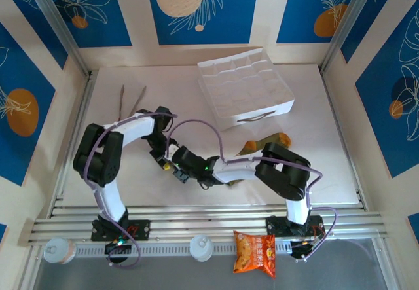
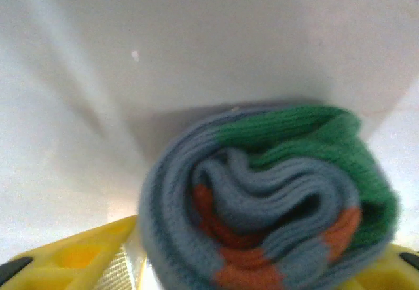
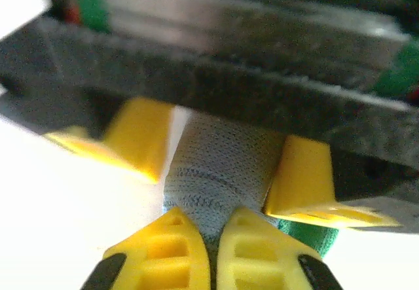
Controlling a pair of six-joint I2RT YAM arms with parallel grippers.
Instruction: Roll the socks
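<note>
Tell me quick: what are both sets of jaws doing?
Left gripper: jaws flank the rolled grey sock; grip cannot be told.
Right gripper: jaws shut, pinching the grey sock.

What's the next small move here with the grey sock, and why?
Probably ease the left claw back: the grey sock looks fully rolled, and the right claw is shut on it, so the roll should hold.

walls [image 1: 137,15] cream, blue leaf-print panels [image 1: 196,8] | table [image 1: 314,146] white | aluminium rails [image 1: 196,223] at near edge
</note>
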